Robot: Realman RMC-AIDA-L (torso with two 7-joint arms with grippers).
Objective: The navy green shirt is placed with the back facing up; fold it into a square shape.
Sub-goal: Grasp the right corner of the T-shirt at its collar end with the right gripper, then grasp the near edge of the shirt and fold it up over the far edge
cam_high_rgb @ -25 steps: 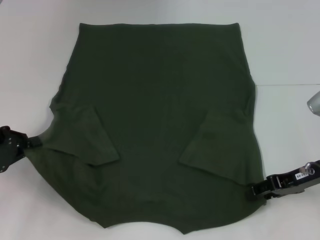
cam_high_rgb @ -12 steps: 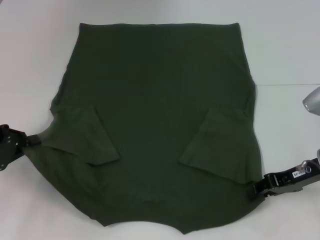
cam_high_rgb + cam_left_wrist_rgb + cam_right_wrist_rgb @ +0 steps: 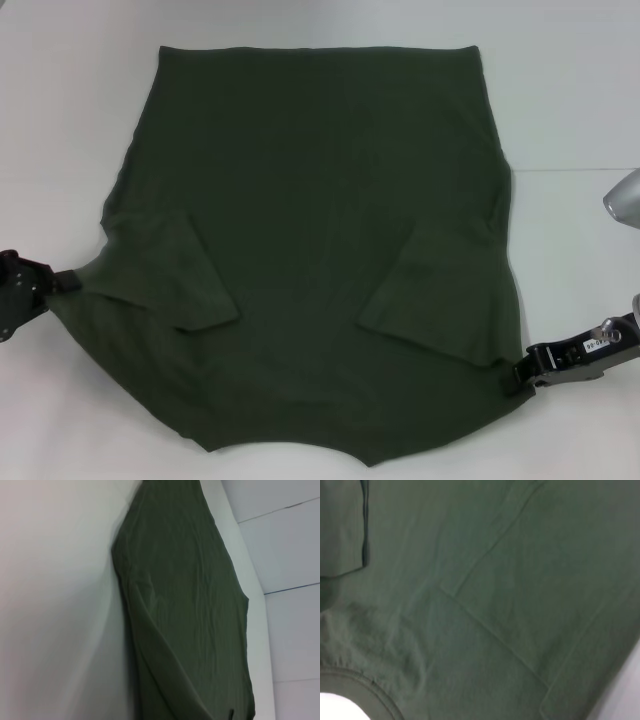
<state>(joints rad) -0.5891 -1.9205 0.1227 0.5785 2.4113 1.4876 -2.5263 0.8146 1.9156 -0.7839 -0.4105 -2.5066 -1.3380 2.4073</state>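
The plain dark olive-green short-sleeved shirt (image 3: 320, 260) lies flat on the white desk (image 3: 570, 110), sleeves folded inward. Left gripper (image 3: 62, 283) and right gripper (image 3: 520, 378) jaws pinch its opposite edges; the right has closed further.

Even, bright overhead light, soft shadows, wrist views blurred.
Head view evenly lit and fairly sharp; white table (image 3: 560, 100) close to washed out, dark shirt (image 3: 320, 200) low in contrast, folds barely showing. Faint shadow along the cloth's edges. Left wrist view smeared, with a broad grey shadow beside the fabric. Right wrist view soft, out of focus throughout.
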